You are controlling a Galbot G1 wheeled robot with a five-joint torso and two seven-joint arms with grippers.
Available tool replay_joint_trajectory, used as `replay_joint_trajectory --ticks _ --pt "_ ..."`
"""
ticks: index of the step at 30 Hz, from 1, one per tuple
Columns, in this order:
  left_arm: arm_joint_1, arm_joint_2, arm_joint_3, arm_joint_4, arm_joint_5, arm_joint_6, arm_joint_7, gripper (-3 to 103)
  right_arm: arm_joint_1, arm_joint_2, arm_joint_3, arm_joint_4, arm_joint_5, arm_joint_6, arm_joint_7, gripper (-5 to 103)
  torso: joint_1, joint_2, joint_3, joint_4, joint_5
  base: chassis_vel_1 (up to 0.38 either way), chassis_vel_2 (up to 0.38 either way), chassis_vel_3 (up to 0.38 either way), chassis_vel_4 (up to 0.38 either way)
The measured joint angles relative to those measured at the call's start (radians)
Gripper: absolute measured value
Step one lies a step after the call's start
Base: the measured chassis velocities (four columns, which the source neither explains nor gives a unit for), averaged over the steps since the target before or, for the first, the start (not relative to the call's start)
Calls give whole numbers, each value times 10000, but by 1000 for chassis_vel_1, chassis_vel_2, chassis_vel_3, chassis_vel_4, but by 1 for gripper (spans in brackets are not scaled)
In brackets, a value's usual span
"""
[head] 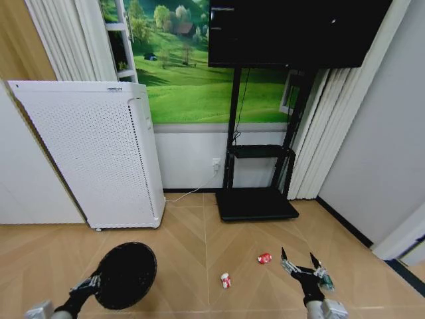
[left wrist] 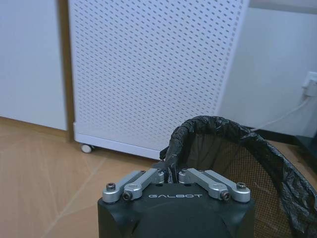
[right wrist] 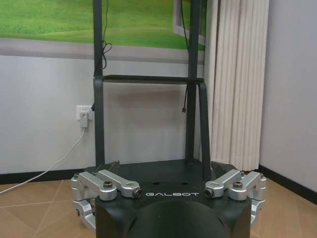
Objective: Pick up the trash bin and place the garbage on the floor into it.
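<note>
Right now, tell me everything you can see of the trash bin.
The bin is small, round and black, with a mesh wall lined by a crinkled black bag folded over the rim. The left claw is shut on the rim's near edge, holding it mouth-up toward the head camera over the floor, in front of the white cabinet.

We log the trash bin (left wrist: 277, 163) as dark mesh under a crinkled, glossy black plastic liner; the left pincer (left wrist: 171, 168) links are brushed metal (matt black housing); the floor (head: 199, 246) is smooth wood.
</note>
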Motion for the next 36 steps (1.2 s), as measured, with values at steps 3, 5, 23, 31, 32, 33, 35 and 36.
replay_joint_trajectory --ticks 3,5,23,31,32,33,35,36 --pt "139 -9 -106 -23 -142 -36 -85 7 39 -2 -105 -90 -47 12 -5 100 0 0 0 0 -3 129 122 -132 -132" --pt "185 -9 -135 -36 -158 -70 -75 7 64 -10 -149 -142 -62 13 -5 100 0 1 0 0 -1 173 174 -152 -159" --pt "405 -23 86 -655 -394 102 -270 7 2295 -1402 -1652 -2935 259 -244 -129 100 0 1 2 5 -1 177 164 -157 -176" --pt "414 183 -105 -817 -1018 -267 -562 7 3786 -1956 -2953 -5504 266 -1233 84 100 2 1 3 -4 3 -59 -33 50 28" --pt "425 193 -136 -847 -1085 -323 -617 7 3986 -2007 -3165 -5927 259 -1430 89 100 1 2 3 -5 1 0 0 0 0" --pt "427 193 -142 -856 -1121 -361 -644 7 4096 -2018 -3304 -6169 268 -1510 105 100 1 1 2 -2 -2 0 0 0 0" --pt "424 188 -141 -861 -1188 -436 -678 7 4270 -2021 -3522 -6541 274 -1717 174 100 1 1 2 0 -1 0 0 0 0" --pt "399 184 -110 -861 -1261 -535 -704 7 4388 -2018 -3665 -6815 265 -1892 258 100 1 2 2 4 1 52 8 -31 -4"
